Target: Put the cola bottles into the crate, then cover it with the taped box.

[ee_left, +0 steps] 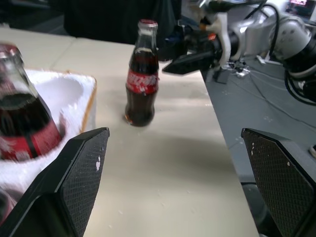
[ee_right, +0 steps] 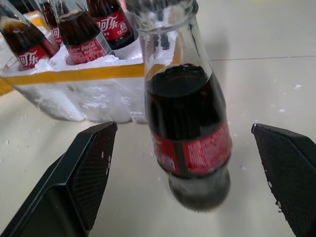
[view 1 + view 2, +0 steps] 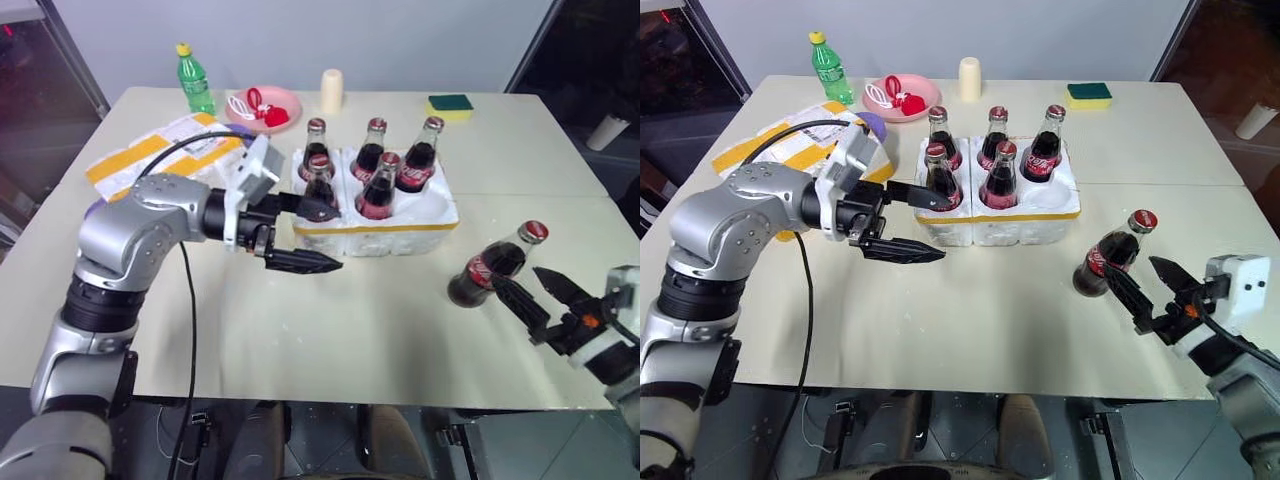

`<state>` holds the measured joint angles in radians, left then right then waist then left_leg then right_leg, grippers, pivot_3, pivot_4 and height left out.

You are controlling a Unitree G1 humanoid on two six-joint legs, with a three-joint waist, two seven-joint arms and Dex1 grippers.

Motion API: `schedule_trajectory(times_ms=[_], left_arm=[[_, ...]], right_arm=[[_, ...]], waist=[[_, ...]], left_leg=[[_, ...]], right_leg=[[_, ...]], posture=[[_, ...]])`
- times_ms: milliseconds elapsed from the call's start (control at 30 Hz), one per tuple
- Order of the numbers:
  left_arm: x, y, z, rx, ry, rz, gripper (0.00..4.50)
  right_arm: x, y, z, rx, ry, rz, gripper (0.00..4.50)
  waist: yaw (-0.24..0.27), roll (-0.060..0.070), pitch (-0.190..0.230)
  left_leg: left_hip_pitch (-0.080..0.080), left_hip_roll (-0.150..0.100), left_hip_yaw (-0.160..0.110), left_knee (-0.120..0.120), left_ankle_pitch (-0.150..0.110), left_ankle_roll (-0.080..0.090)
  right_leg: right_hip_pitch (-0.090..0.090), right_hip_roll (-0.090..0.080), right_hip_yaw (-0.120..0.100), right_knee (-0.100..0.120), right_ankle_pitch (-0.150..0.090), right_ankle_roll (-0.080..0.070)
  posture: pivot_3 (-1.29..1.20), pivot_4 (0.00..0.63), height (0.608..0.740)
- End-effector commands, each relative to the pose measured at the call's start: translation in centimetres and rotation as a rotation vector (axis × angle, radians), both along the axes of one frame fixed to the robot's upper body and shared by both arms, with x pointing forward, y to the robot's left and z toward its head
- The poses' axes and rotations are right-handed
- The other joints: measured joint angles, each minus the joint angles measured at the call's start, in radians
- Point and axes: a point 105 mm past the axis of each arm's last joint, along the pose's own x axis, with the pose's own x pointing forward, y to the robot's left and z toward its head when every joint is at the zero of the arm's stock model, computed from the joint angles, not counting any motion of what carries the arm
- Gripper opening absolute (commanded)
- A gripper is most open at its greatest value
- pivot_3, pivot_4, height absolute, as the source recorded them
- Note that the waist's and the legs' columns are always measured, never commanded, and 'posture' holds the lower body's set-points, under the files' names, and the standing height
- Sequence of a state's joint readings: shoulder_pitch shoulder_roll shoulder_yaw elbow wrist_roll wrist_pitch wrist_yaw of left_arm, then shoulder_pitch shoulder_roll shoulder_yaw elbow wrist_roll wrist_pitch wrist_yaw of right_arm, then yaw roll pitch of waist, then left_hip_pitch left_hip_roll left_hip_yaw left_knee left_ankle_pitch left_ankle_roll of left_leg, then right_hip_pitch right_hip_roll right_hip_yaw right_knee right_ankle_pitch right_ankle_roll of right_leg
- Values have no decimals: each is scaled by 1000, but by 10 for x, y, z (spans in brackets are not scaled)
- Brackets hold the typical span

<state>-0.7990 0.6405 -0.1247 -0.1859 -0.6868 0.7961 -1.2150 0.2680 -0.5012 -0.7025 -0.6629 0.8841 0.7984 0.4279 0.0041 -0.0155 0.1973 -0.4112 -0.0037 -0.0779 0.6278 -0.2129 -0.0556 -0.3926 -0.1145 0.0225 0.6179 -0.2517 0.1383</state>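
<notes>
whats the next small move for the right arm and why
Probably ease the right tool forward and close on the last cola bottle: it stands upright on the table between the open fingers, ungrasped, and the crate has one empty well.

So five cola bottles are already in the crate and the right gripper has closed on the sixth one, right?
Not quite. Five cola bottles stand in the crate, but the right gripper is open beside the sixth bottle, not closed on it. The right wrist view shows both fingers clear of it.
</notes>
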Motion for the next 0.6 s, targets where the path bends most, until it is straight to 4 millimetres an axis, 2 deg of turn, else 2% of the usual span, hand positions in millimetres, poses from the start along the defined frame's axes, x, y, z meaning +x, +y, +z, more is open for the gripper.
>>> schedule_trajectory(times_ms=[33,267,433,467,500,567,600], left_arm=[[-2,-2,14,-26,-63,-5,4483],[-2,-6,16,-35,-76,-7,4483],[-2,-6,17,-33,-80,0,4483],[-1,-5,16,-32,-81,3,4500],[-1,-5,16,-31,-82,6,4500],[0,-4,17,-32,-85,14,4500],[1,-4,17,-35,-86,19,4500]], right_arm=[[8,-1,-2,-3,-16,-1,4500],[37,4,-22,6,15,25,4500],[51,1,-21,8,-5,18,4500],[52,1,-20,8,-10,22,3950],[52,2,-19,8,-13,26,3638],[47,11,-6,-12,-65,94,2780],[45,16,4,-11,-95,125,2831]], waist=[[0,0,0],[-12,0,0],[-16,0,0],[-16,0,0],[-15,0,0],[-14,0,0],[-14,0,0]], left_leg=[[0,0,0,0,0,0],[0,0,0,1,0,0],[0,0,0,0,0,0],[0,0,0,0,0,0],[0,0,0,0,0,0],[0,0,0,0,0,0],[0,0,0,0,0,0]], right_leg=[[0,0,0,0,0,0],[0,0,0,0,0,0],[0,0,0,1,0,1],[0,0,0,1,0,1],[0,0,0,1,0,1],[0,0,0,1,0,1],[0,0,0,1,0,1]], posture=[[0,150,739],[0,150,739],[0,150,739],[0,150,739],[0,150,739],[0,150,739],[0,150,739]])
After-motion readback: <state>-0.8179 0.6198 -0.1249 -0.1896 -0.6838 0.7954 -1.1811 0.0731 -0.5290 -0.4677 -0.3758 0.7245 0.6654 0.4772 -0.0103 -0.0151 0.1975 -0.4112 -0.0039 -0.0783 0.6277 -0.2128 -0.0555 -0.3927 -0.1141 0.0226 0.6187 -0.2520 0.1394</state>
